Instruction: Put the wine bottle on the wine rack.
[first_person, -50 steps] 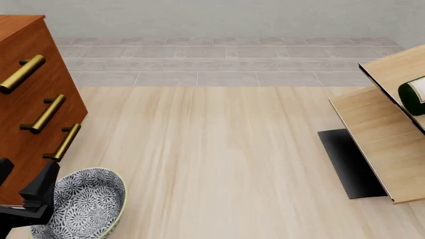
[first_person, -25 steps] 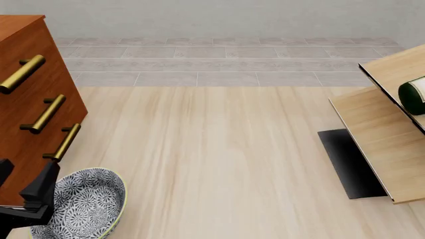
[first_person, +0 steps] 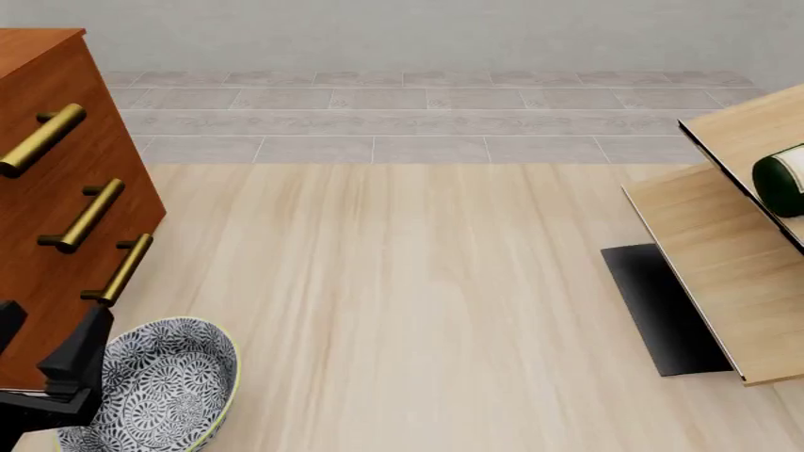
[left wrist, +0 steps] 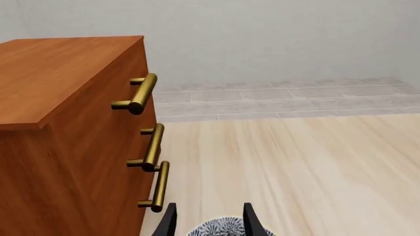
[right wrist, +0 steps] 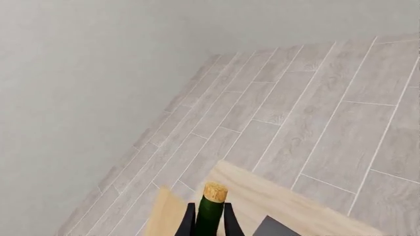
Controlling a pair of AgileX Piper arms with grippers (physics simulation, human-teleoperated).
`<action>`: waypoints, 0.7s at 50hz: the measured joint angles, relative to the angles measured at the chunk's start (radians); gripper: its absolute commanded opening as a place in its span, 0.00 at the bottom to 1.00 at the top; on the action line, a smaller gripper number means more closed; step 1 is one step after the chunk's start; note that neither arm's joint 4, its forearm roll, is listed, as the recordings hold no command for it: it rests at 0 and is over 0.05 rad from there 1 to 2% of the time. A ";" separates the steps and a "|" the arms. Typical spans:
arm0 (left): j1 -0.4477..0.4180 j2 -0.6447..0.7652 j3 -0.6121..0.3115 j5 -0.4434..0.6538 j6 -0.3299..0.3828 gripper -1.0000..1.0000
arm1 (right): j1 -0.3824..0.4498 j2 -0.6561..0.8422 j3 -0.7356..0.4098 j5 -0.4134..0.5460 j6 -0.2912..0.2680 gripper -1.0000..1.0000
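Lying on the wine rack (first_person: 722,273) at the worktop's (first_person: 415,282) three o'clock edge, the wine bottle (first_person: 781,181) shows only its dark green base end and a strip of white label in the front view, resting against the rack's slanted pale-wood panels above the black base plate. In the right wrist view the right gripper (right wrist: 210,219) has its two dark fingers (right wrist: 189,221) set close on either side of the bottle's neck (right wrist: 211,214), just below the tan cork, with the rack's pale panels beyond; whether the jaws truly press the glass cannot be told. The left gripper (left wrist: 208,221) sits at seven o'clock in the front view, its jaws spread apart with nothing between them, hovering over the near rim of a blue-and-white patterned bowl (first_person: 169,386). Beside the bowl, at nine o'clock, stands a reddish-brown drawer cabinet (first_person: 51,188) with three brass handles (first_person: 86,215).
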 measured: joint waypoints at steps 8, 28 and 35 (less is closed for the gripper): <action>0.000 0.004 0.000 -0.004 -0.001 1.00 | 0.013 0.013 0.028 0.018 0.001 1.00; 0.002 -0.015 0.000 0.012 -0.003 1.00 | 0.019 0.017 0.031 0.045 0.003 1.00; 0.001 -0.014 0.000 0.009 -0.003 1.00 | 0.018 0.013 0.028 0.057 0.004 1.00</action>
